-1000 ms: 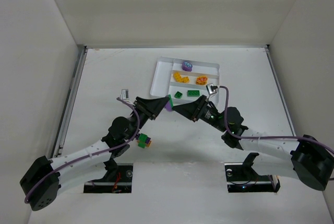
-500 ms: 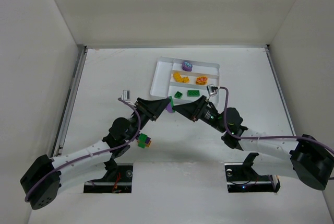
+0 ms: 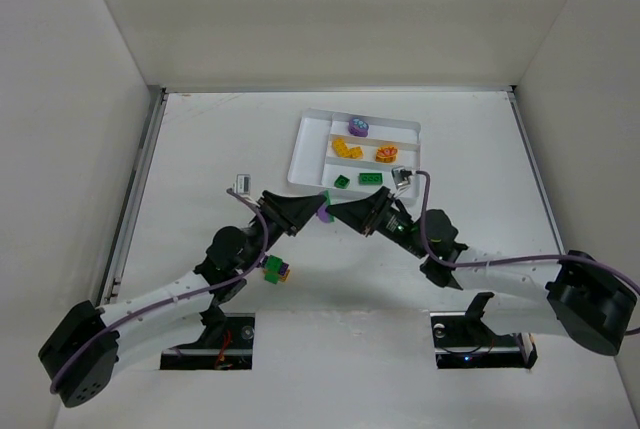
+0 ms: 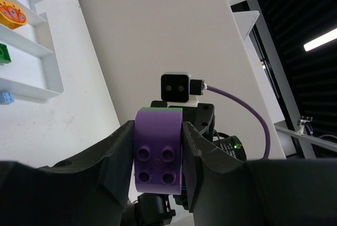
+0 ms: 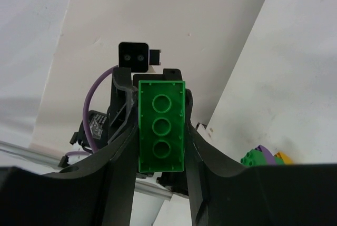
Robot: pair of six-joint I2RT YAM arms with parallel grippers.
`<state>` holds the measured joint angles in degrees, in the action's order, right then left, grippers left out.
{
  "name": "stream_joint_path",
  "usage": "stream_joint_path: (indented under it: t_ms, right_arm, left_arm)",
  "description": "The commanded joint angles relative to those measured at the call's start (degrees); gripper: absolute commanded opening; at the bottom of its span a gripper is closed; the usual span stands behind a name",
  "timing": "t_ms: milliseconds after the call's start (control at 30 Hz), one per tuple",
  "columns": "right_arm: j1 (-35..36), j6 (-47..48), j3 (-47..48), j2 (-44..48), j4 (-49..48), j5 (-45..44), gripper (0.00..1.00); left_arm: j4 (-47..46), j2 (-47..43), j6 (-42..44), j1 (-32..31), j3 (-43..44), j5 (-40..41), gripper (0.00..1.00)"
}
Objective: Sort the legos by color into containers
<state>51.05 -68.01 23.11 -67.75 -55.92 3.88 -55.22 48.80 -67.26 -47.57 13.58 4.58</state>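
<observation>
My left pincer (image 4: 159, 158) clamped one purple brick (image 4: 159, 140), my right pincer (image 5: 161, 137) one green brick (image 5: 161, 115); two green legos (image 3: 371, 178) lay in the tray (image 3: 305, 154), one clump (image 3: 277, 270) nearer me.

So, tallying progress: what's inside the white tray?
Purple piece, yellow and orange bricks, green bricks, one group per narrow section. The left wrist camera covers the tray's near corner.

Tray (image 3: 308, 154) at back, brick stack (image 3: 324, 209) before it, loose clump (image 3: 277, 270) nearer, leftward.
</observation>
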Motion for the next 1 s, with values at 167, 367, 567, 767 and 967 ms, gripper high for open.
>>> stream_joint_path:
  t_ms: [167, 367, 567, 767, 967]
  right_arm:
    - [0.7, -0.1, -2.5, 1.2, -8.1, -3.1, 0.4]
    - [-2.2, -0.2, -4.7, 5.4, -6.8, -0.8, 0.4]
    - [-4.7, 0.1, -4.5, 8.3, -2.9, 0.1, 0.4]
    - [-7.7, 1.4, -3.3, 8.4, 1.0, 0.0, 0.4]
    - [-15.6, 11.9, 5.0, 6.6, 29.9, -5.7, 0.39]
  left_arm:
    - [-4.2, -6.1, -0.9, 0.6, -2.8, -1.0, 0.21]
    - [-3.1, -7.0, -0.8, 1.1, -3.5, -1.0, 0.2]
    - [-3.0, -6.7, -0.8, 1.5, -3.6, -1.4, 0.2]
    - [-2.8, -6.7, -0.8, 1.9, -3.7, -2.1, 0.2]
    - [1.6, -8.9, 0.9, 4.5, -3.0, -2.3, 0.2]
